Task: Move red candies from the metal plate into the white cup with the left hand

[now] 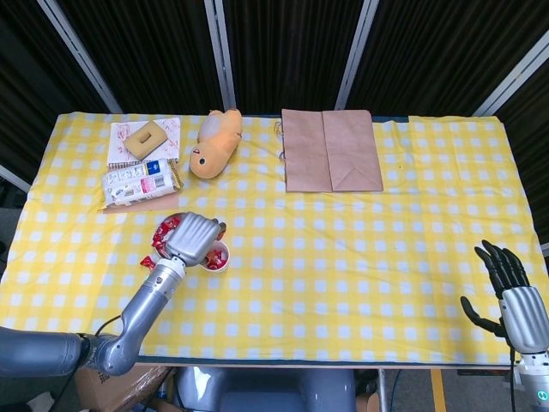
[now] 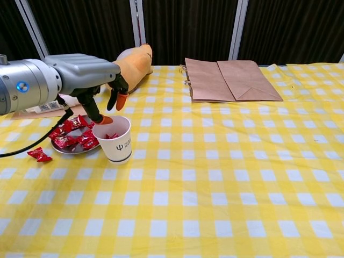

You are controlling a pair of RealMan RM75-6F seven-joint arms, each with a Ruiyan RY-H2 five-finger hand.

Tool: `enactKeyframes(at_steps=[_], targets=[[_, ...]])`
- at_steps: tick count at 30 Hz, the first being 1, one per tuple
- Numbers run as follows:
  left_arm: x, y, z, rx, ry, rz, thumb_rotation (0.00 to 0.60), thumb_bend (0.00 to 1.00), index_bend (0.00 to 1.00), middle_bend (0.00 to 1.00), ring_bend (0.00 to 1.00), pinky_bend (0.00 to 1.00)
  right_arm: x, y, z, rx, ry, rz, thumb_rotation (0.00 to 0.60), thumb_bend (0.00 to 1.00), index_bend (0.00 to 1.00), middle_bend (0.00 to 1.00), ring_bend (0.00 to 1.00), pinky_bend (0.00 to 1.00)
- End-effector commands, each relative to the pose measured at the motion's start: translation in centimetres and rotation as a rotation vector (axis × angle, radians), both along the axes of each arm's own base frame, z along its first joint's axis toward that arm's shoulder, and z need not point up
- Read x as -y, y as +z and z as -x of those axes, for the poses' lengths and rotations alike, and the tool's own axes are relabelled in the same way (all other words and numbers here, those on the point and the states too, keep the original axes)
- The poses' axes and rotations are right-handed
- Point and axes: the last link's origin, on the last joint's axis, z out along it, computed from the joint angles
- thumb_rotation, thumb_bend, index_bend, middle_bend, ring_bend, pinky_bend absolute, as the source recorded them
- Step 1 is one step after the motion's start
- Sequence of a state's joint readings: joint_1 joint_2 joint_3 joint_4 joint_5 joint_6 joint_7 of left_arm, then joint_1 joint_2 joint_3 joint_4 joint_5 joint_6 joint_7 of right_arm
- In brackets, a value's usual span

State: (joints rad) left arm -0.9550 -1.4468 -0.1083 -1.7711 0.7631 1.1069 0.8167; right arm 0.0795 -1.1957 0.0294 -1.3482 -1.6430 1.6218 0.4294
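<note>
Hovering my left hand (image 2: 102,88) over the round white cup (image 2: 116,140), fingers spread downward, holding nothing I can see. Crinkly red candies (image 2: 70,134) are lying in the shiny plate (image 2: 71,150) beside it, some in the cup, one (image 2: 39,155) on the checkered counter (image 2: 226,177). My right hand (image 1: 506,287) is idling open.

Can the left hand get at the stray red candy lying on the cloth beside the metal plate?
Probably yes. The stray candy lies in the open on the cloth, left of the metal plate, with nothing on top. The left hand hovers nearby over the white cup.
</note>
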Motion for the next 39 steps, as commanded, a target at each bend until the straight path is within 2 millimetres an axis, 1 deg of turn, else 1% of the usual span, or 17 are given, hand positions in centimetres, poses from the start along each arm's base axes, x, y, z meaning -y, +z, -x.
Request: enactKeyframes(at_steps=[1,4,7,11,16,19,21,24,28,32,35,39], targets=[[-0.4,0.8,0.3,0.001,0.011,-0.025,0.6,0.23,0.39,0.4,0.97,0.93,0.0,0.0,0.0,0.001,0.002,0.001,0.6,0.42,0.0,0.0,0.0,0.0],[-1.0,2.0,1.5,-0.024,0.038,-0.046,0.6,0.15,0.29,0.29,0.97,0.93,0.0,0.0,-0.1,0.002,0.003,0.001,0.6,0.42,0.0,0.0,0.0,0.0],[-1.4,2.8,2.8,-0.073,0.072,-0.05,0.6,0.13,0.24,0.26,0.97,0.93,0.0,0.0,-0.1,0.001,0.003,0.001,0.6,0.42,0.0,0.0,0.0,0.0],[-1.5,3.5,4.2,-0.106,0.107,-0.053,0.6,0.13,0.23,0.25,0.97,0.93,0.0,0.0,0.0,0.002,0.002,0.002,0.6,0.42,0.0,0.0,0.0,0.0],[-1.5,4.3,7.2,-0.141,0.172,-0.068,0.6,0.13,0.22,0.25,0.97,0.93,0.0,0.0,0.0,0.004,0.001,0.002,0.6,0.42,0.0,0.0,0.0,0.0],[-1.5,4.4,9.0,-0.16,0.211,-0.073,0.6,0.13,0.21,0.24,0.97,0.93,0.0,-0.1,0.0,0.003,0.002,-0.002,0.6,0.42,0.0,0.0,0.0,0.0],[-1.7,4.5,9.9,-0.174,0.22,-0.082,0.6,0.13,0.21,0.24,0.97,0.93,0.0,-0.1,-0.1,0.002,0.003,-0.003,0.6,0.42,0.0,0.0,0.0,0.0],[-2.3,4.5,10.6,-0.187,0.221,-0.104,0.6,0.13,0.2,0.24,0.97,0.93,0.0,-0.2,-0.1,0.001,0.001,-0.005,0.6,0.42,0.0,0.0,0.0,0.0],[-3.4,4.1,11.0,-0.193,0.22,-0.117,0.6,0.13,0.18,0.23,0.97,0.93,0.0,-0.2,0.0,0.001,-0.003,-0.003,0.6,0.42,0.0,0.0,0.0,0.0],[-4.2,3.4,11.3,-0.22,0.204,-0.122,0.6,0.13,0.16,0.21,0.97,0.93,0.0,-0.1,0.0,0.002,-0.005,-0.004,0.6,0.42,0.0,0.0,0.0,0.0],[-4.7,2.8,11.6,-0.235,0.208,-0.12,0.6,0.13,0.12,0.19,0.97,0.93,0.1,-0.1,0.1,0.005,-0.008,-0.004,0.6,0.42,0.0,0.0,0.0,0.0],[-5.3,2.3,12.2,-0.249,0.225,-0.123,0.6,0.13,0.12,0.19,0.97,0.93,0.1,0.0,0.1,0.012,-0.009,-0.004,0.6,0.42,0.0,0.0,0.0,0.0]])
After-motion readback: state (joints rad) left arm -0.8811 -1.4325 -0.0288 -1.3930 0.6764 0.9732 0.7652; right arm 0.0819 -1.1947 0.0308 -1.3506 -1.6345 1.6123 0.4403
